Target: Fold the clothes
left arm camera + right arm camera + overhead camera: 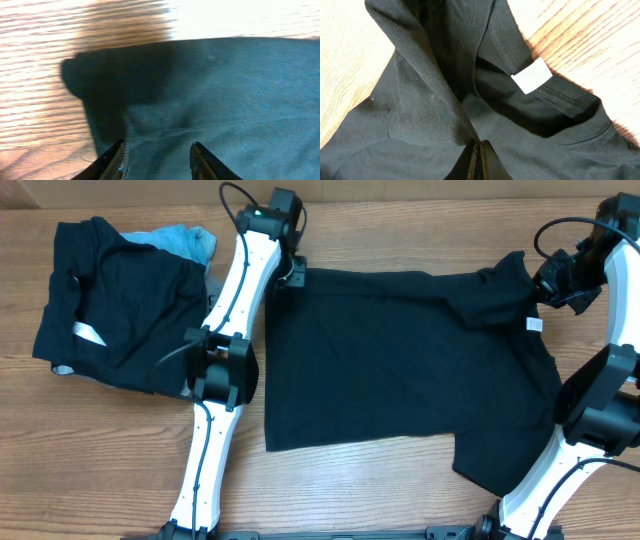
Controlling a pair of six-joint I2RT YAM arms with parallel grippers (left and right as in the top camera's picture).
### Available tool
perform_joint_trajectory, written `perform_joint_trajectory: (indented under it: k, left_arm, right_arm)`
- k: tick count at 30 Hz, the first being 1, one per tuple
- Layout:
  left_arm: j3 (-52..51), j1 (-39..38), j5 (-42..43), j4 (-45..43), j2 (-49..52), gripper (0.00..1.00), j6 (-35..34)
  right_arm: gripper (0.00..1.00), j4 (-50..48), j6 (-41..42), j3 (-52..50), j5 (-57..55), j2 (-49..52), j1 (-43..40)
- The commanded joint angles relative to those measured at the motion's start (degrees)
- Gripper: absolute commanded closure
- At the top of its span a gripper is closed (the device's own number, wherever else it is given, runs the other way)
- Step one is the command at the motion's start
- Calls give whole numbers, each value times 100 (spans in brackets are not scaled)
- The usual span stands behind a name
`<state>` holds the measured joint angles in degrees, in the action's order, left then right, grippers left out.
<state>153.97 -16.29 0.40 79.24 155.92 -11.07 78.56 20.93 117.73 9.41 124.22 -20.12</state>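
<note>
Scene: a black T-shirt (400, 360) is shown spread on a wooden table (100, 450) between two white-and-black robot arms.
T-shirt: it is laid mostly flat across the middle and right of the table; its long edges run roughly along the far and near edges of the table; one sleeve is seen hanging toward the near right corner; the cloth is rumpled and drawn up near the far right corner.
Tag: a small white tag (532, 75) is seen inside the collar, which is turned toward the right edge of the table.
Left gripper: the left gripper (157, 146) is placed at the shirt's far left corner; it is released, its two fingers held apart with the stitched hem and cloth seen between and under them.
Right gripper: the right gripper (477, 145) is clenched on the T-shirt; a ridge of cloth beside the collar is pinched between its closed tips and lifted off the table.
Pile: a second black garment (120, 310) with a slanted white strip (88, 333) is heaped at the far left corner of the table; a light-blue garment (185, 240) is seen sticking out from behind it, toward the far edge; the pile is kept apart from the T-shirt by the left arm.
</note>
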Motion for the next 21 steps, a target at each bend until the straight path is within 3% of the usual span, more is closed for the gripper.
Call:
perform_joint_trajectory:
  k: [1, 6, 21]
  left_arm:
    - [-2, -61, -142, -20, 116, 57, -83]
    - [7, -4, -490, -61, 98, 63, -195]
    - [-170, 208, -363, -127, 131, 60, -402]
  right_arm:
    - [96, -28, -140, 116, -76, -153, 0]
    - [96, -28, -144, 116, -76, -153, 0]
    - [96, -28, -146, 116, -76, -153, 0]
